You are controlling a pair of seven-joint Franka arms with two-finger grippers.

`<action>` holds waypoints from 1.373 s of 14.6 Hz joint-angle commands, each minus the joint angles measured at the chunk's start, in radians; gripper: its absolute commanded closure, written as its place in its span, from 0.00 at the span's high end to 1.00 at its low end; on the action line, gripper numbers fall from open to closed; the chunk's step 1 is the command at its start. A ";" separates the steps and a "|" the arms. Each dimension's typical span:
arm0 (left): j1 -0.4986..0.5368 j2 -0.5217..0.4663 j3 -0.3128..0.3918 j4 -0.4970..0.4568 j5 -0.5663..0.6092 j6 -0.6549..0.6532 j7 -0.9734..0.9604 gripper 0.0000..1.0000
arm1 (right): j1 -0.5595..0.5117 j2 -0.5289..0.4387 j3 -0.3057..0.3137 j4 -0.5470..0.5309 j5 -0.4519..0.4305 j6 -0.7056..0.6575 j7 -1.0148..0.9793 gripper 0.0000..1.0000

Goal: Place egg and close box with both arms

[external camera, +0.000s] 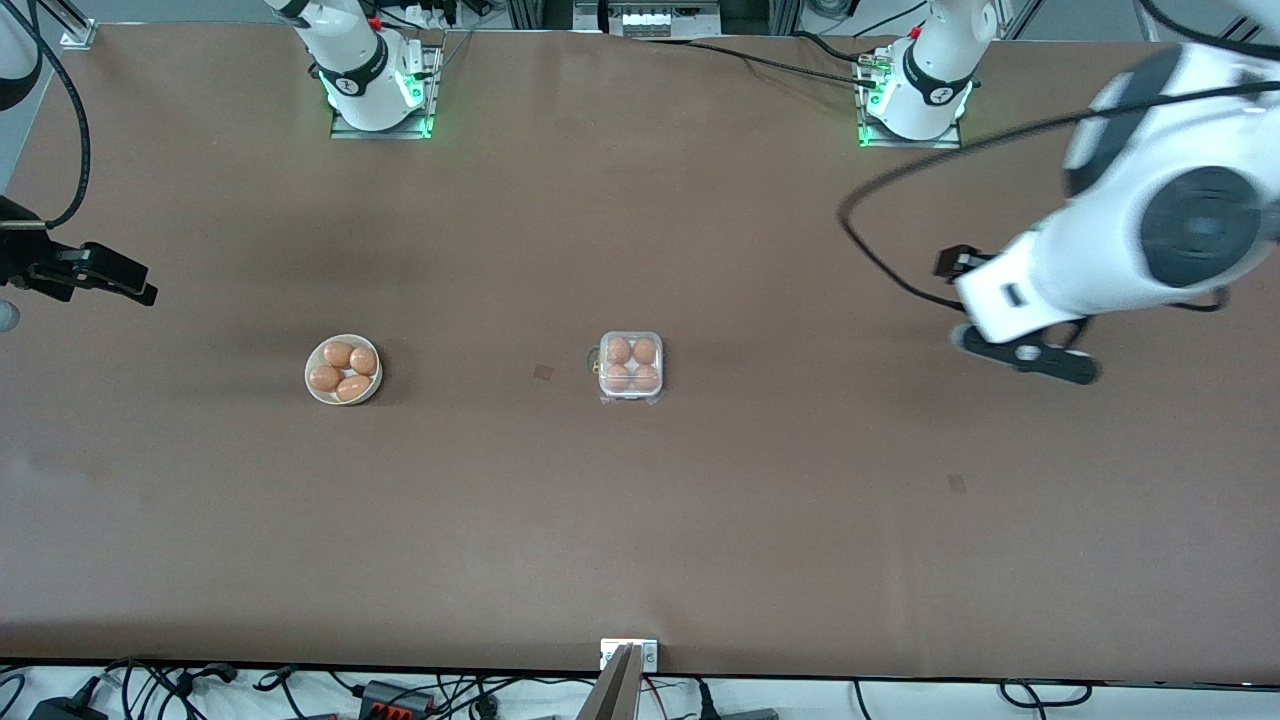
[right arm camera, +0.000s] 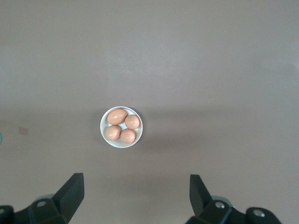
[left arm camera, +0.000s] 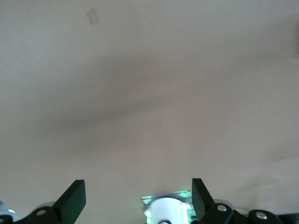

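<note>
The box (external camera: 630, 367) sits at the table's middle with several orange-tan eggs (external camera: 619, 351) in its cells and the clear lid lying down over them. My left gripper (external camera: 1030, 355) hangs open and empty over bare table toward the left arm's end; in the left wrist view (left arm camera: 138, 186) it has only table and the left arm's base (left arm camera: 166, 212) under it. My right gripper (external camera: 110, 275) is up at the right arm's end of the table, open and empty (right arm camera: 135, 179). No gripper holds an egg.
A round cream bowl (external camera: 314, 385) with several more eggs (external camera: 339, 353) stands toward the right arm's end, level with the box; it also shows in the right wrist view (right arm camera: 103, 133). A metal bracket (external camera: 630, 655) sits at the table's front edge.
</note>
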 commanded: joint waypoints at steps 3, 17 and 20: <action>-0.163 -0.186 0.404 -0.187 -0.289 0.045 0.021 1.00 | -0.005 0.001 0.001 0.008 0.018 -0.004 -0.019 1.00; -0.248 -0.449 0.519 -0.457 -0.150 0.437 0.006 1.00 | 0.003 0.006 0.001 0.008 0.006 -0.003 -0.004 1.00; -0.197 -0.448 0.514 -0.459 -0.256 0.426 0.014 1.00 | 0.001 0.010 0.001 0.008 0.006 0.008 -0.004 1.00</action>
